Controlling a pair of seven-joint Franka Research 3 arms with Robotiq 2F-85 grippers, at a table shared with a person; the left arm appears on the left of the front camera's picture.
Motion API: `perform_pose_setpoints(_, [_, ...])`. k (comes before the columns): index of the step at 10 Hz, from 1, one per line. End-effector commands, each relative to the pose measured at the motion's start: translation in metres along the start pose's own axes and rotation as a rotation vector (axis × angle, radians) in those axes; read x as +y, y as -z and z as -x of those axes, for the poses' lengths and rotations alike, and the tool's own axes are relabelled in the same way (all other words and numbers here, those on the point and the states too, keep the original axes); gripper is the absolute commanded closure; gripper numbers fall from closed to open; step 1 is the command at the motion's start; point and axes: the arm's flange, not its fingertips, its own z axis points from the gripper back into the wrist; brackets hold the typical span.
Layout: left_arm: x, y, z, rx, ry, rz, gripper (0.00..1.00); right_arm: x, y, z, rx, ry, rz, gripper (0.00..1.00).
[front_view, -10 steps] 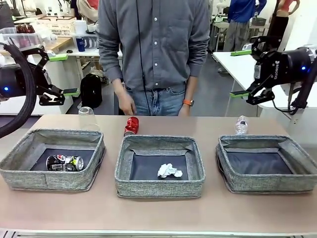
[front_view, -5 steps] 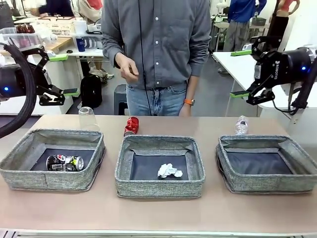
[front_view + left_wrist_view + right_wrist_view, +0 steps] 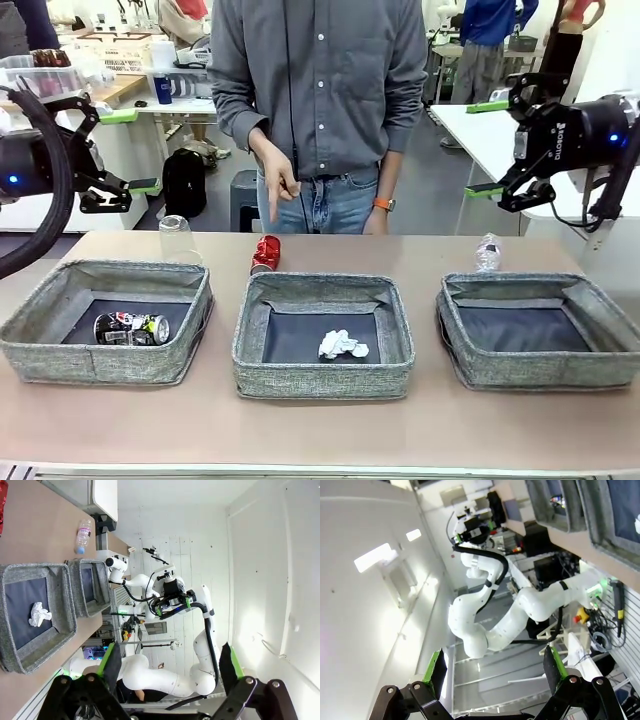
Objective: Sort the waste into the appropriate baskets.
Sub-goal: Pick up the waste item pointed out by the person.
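3 bins, 3 bits loose on the table [image 3: 320, 430] behind them
L to R: left claw [image 3: 132, 150] spread wide, empty, up high; cup [image 3: 175, 238] behind left bin [image 3: 100, 362], crushed can [image 3: 130, 328] inside; hand [image 3: 275, 185] points at red can [image 3: 265, 254] behind mid bin [image 3: 320, 380] w/ paper ball [image 3: 342, 346]; bottle [image 3: 487, 252] behind right bin [image 3: 540, 370]; right claw [image 3: 484, 146] spread, empty. Imo grab red can from above, drop by crushed can. Left wrist cam shows nothing btwn its fingers [image 3: 107, 660]; front cam is less clear on that.

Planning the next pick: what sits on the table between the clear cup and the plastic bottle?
In the front view, the red can, behind the middle basket.
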Motion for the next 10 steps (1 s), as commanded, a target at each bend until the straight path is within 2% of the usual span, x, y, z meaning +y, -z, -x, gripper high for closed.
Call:
perform_pose_setpoints(1, [-0.002,-0.001,0.001,0.007,0.0,-0.007,0.0,0.003,-0.003,0.0,0.009,-0.013,0.006,0.0])
perform_pose_setpoints(2, [0.0,0.0,0.0,0.0,0.0,0.0,0.0,0.003,-0.003,0.0,0.009,-0.013,0.006,0.0])
perform_pose_setpoints(3, [0.0,0.004,-0.003,0.114,0.094,0.071,0.0,0.003,-0.003,0.0,0.009,-0.013,0.006,0.0])
perform_pose_setpoints(4, [0.003,0.008,-0.01,0.095,0.128,0.024,0.0,0.003,-0.003,0.0,0.009,-0.013,0.006,0.0])
perform_pose_setpoints(6, [0.002,0.04,-0.035,0.201,0.103,-0.087,0.0,0.003,-0.003,0.0,0.009,-0.013,0.006,0.0])
perform_pose_setpoints(7, [0.005,0.067,-0.049,0.242,0.101,-0.209,0.0,0.003,-0.003,0.0,0.009,-0.013,0.006,0.0])
perform_pose_setpoints(10, [0.006,0.121,-0.086,0.419,0.038,-0.372,0.0,0.003,-0.003,0.0,0.009,-0.013,0.006,0.0])
